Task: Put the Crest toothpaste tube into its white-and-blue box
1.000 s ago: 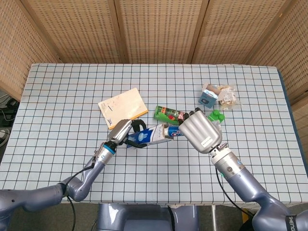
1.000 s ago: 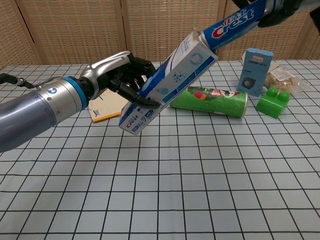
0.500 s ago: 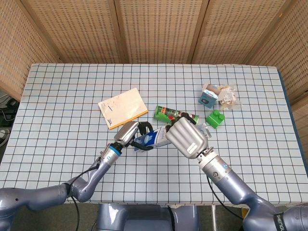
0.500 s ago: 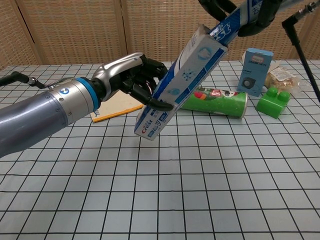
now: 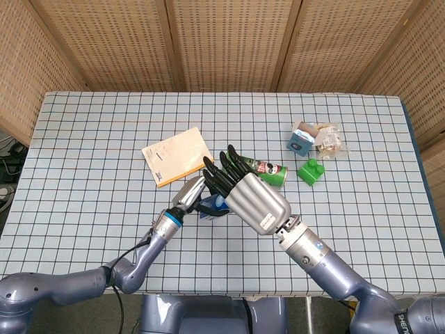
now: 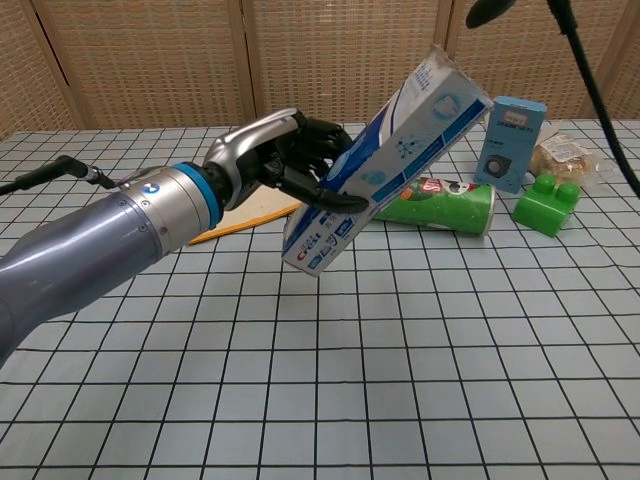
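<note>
The right hand point(image 5: 252, 198), fingers now spread and empty, has let go of the tube, which no longer shows and seems fully inside the white-and-blue box point(image 6: 390, 155); insertion looks done. The left hand point(image 6: 285, 160) stays clamped around the tilted box, off the table. Beyond it lie a notebook point(image 5: 177, 156), green can point(image 6: 435, 203), blue carton point(image 6: 510, 137) and green block point(image 6: 546, 204), none obstructing.
</note>
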